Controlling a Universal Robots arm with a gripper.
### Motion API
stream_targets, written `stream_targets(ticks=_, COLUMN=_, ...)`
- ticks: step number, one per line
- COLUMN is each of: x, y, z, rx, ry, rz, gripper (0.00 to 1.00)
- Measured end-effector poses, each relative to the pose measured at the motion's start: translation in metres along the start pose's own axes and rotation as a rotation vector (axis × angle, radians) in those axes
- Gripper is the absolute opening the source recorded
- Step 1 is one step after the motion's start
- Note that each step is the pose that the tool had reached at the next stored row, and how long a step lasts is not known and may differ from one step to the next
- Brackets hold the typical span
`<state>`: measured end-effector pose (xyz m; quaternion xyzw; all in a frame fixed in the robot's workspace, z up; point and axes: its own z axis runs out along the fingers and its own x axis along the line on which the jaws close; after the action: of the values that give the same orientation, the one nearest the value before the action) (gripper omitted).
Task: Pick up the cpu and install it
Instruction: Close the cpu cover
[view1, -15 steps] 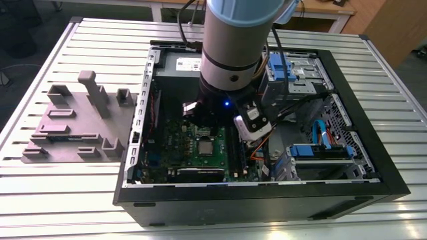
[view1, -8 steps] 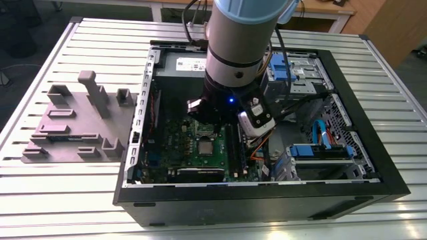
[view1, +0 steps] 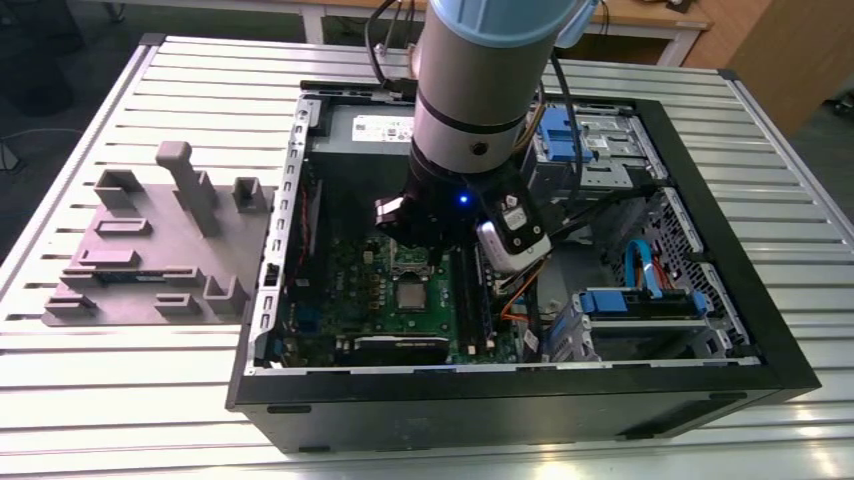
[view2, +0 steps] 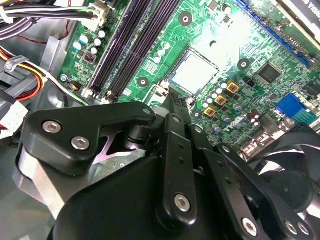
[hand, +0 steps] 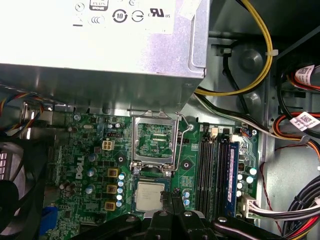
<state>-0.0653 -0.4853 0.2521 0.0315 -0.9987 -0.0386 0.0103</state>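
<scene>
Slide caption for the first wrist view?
Claw at the edge of the chip lying on the green board, metal frame flipped open beside it.

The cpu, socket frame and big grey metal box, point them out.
cpu (hand: 151, 196): first wrist view, metal top's middle.
socket frame (hand: 133, 145): first wrist view, side rail.
grey metal box (hand: 100, 70): first wrist view, bare side wall.

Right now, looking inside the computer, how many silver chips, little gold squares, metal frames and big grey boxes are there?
cpu, the silver chip lying flat on the green board: 1
gold squares in a row beside the cpu: 3
metal frame, flipped open next to the cpu: 1
big grey box with a white label: 1
Total: 6
</scene>
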Motion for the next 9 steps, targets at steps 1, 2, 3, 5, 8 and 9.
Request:
stream_targets(ticks=1, x=0.0, y=0.0, z=0.0, rx=-0.0001, ry=0.0, rz=0.0, gripper=0.11)
stream_targets(ticks=2, x=0.0, y=0.0, z=0.0, rx=-0.0001, ry=0.0, rz=0.0, gripper=0.11)
stream_targets(ticks=3, x=0.0, y=0.0, z=0.0, rx=-0.0001, ry=0.0, rz=0.0, gripper=0.11)
stream_targets(ticks=5, x=0.0, y=0.0001, z=0.0, rx=0.0, ry=0.0, rz=0.0, gripper=0.11)
stream_targets(ticks=8, x=0.0, y=0.0001, z=0.0001, rx=-0.0001, ry=0.0, rz=0.0, gripper=0.11)
stream_targets(ticks=9, x=0.0, y=0.0001, z=0.0001, rx=0.0, ry=0.0, rz=-0.001, gripper=0.11)
